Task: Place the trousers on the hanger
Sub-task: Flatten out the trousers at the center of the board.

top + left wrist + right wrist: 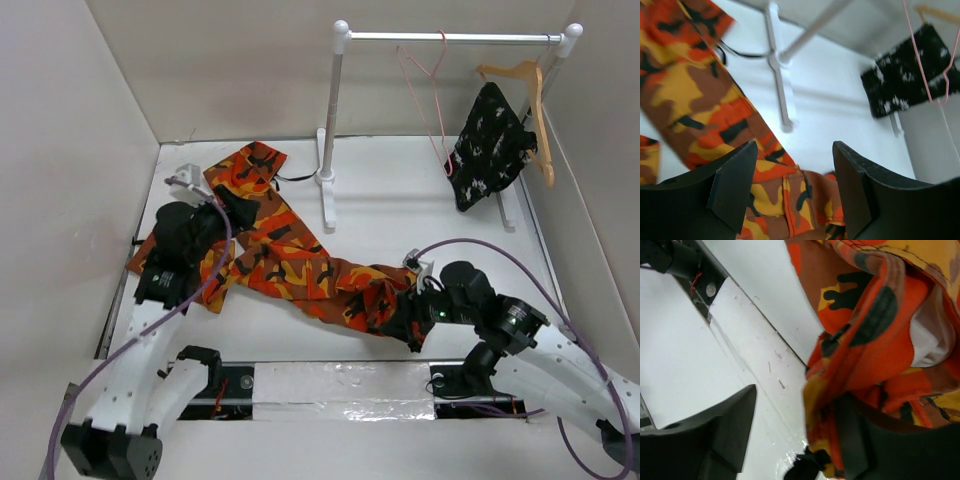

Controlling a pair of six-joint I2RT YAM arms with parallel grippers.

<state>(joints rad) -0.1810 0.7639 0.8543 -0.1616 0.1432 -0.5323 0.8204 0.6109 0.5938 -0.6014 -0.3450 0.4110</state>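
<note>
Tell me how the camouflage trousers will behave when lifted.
Probably floppy: the trousers lie crumpled in folds on the table, so the legs would likely sag and trail from one grip. Spread long across the table, they may drag rather than lift clear.

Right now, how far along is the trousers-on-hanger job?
Done: nothing yet; the trousers lie spread across the table. In hand: nothing gripped; the left hand and right hand are both open, one near each end of the fabric. Left: everything; the pink hanger hangs bare on the rail.
</note>
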